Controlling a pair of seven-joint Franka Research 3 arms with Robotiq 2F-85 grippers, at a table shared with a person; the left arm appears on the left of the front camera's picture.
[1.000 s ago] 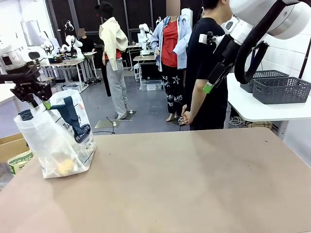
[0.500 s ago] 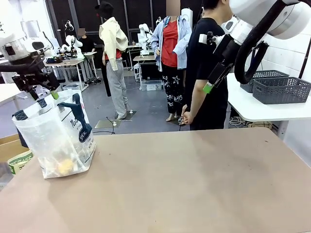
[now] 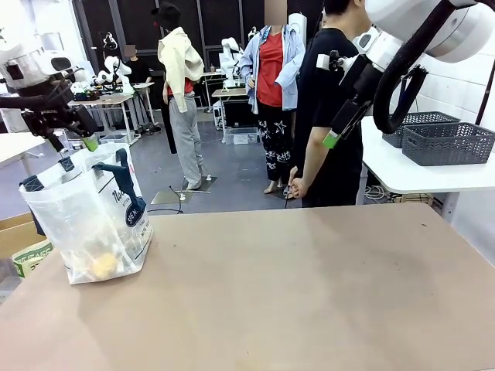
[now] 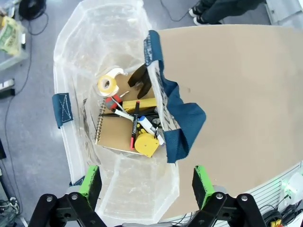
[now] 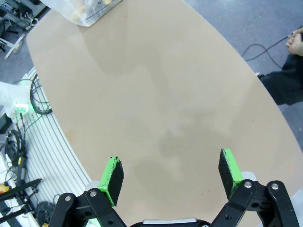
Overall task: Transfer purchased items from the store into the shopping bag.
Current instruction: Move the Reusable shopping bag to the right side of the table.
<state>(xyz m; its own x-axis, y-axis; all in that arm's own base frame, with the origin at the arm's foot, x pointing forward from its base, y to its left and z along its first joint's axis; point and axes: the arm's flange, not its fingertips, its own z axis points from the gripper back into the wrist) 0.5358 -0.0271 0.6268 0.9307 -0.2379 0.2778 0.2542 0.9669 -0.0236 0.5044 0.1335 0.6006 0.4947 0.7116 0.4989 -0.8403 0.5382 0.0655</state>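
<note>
Shopping bag (image 3: 89, 220) stands upright at the left edge of the table (image 3: 294, 286), its mouth open and its navy strap handles (image 3: 124, 178) slack against the side that carries the oval logo. From the left wrist view the bag (image 4: 113, 80) is seen from above, with the purchased items (image 4: 130, 123) lying together at its bottom: a yellow tape roll (image 4: 108, 85), a tan spiral notebook (image 4: 116, 132), a yellow tape measure (image 4: 146, 144), several pens and a red-handled tool. Through the bag wall the front view shows a yellow item (image 3: 103, 265) low inside.

Left gripper (image 3: 71, 143) hangs just above the bag mouth, clear of the plastic, with its jaws spread wide and nothing between them. The left wrist view confirms 2 green pads (image 4: 90, 179) well apart, over the bag's near rim.

Right gripper (image 5: 173, 177) is raised high at the right side of the table, jaws wide and empty, looking down on bare tabletop.

2 dark grey lattice baskets (image 3: 445, 141) sit on a separate white table (image 3: 410, 174) at the far right. A person in black (image 3: 332, 116) stands at the far side of the table, beside that white table, hands held low.
</note>
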